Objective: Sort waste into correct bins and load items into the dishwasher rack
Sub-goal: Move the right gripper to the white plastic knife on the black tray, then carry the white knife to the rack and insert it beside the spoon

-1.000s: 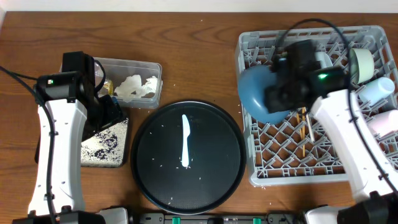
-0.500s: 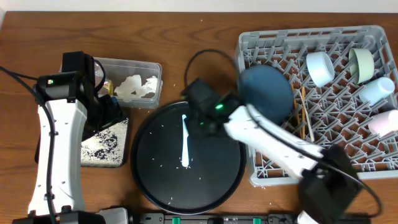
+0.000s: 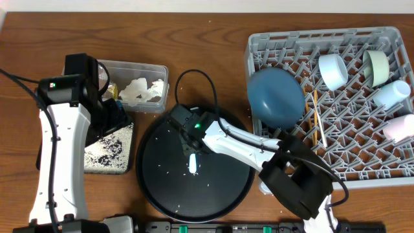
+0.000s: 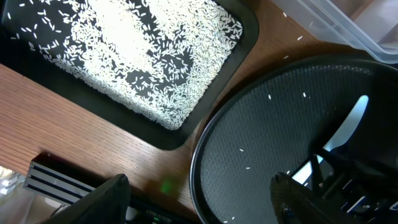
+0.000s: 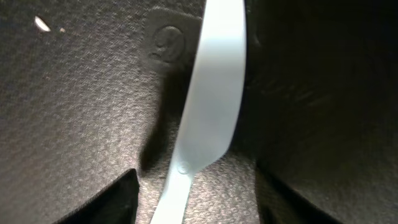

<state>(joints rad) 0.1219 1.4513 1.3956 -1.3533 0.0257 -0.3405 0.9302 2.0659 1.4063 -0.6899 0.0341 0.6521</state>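
Wooden table [image 3: 207, 39], round black tray [image 3: 155, 188]: right gripper [image 5: 199, 199] spread astride white knife [image 5: 217, 81], judged light, stiff, slippery, best pinched at its narrow handle; left gripper [image 4: 205, 199] spread, empty.

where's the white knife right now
The white knife lies near the centre of the round black tray in the overhead view, partly under the right gripper, with the flat black tray to its left and the dishwasher rack to its right.
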